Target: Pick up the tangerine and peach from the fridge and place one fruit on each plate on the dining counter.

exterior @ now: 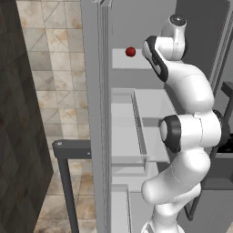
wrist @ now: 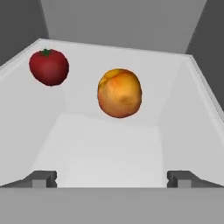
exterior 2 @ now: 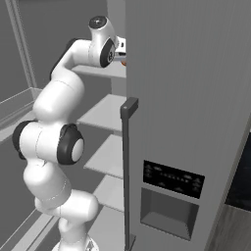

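Observation:
A round orange fruit with a yellow blush, the peach (wrist: 119,92), lies on a pale upper shelf of the fridge (exterior: 136,98). My gripper (wrist: 112,179) is open, its two dark fingertips (wrist: 43,178) spread wide just short of the peach, nothing between them. In the right base view the hand reaches in at the top shelf, with a sliver of the peach (exterior 2: 124,62) beside it. The tangerine, the plates and the dining counter are out of view.
A dark red ball with a green stem (wrist: 49,67) sits on the same shelf, left of the peach and near the wall; it shows too in the left base view (exterior: 130,52). The fridge's dark walls close in both sides. A clear door bin (exterior: 139,132) stands left of the arm. The fridge's other door (exterior 2: 186,98) is shut on the right.

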Available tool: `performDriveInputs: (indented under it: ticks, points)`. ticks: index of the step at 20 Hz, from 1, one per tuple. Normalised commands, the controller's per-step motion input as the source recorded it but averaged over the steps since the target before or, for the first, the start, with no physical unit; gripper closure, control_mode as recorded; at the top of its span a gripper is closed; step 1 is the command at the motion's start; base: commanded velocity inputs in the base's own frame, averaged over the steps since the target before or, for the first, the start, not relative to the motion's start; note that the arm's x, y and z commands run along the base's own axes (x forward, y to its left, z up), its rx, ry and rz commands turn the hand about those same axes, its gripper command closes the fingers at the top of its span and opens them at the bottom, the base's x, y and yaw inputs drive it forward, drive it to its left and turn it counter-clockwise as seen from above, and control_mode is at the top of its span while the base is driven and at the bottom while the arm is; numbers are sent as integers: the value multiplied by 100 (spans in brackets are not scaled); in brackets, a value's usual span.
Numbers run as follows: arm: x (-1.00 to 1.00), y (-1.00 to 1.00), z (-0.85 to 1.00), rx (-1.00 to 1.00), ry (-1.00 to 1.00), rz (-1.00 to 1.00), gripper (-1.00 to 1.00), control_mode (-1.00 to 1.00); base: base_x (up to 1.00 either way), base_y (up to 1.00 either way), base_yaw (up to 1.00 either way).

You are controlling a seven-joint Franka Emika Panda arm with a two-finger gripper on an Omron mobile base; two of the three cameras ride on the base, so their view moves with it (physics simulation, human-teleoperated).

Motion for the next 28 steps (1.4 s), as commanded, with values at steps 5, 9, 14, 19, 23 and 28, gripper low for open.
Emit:
performDriveInputs:
  ticks: [5,9,14,19,23,28]
  points:
    - [0,0,0,0,-15,0,-100,-100,0,0,0]
    - [0,0,0,0,-9,0,-100,-100,0,0,0]
    - [22,-2,0,0,0,1,-100,-100,0,0,0]
    - [50,-10,0,0,0,1,-100,-100,0,0,0]
    - [30,-18,0,0,0,2,-100,-100,0,0,0]
    - [13,-4,0,0,6,0,-100,-100,0,0,0]
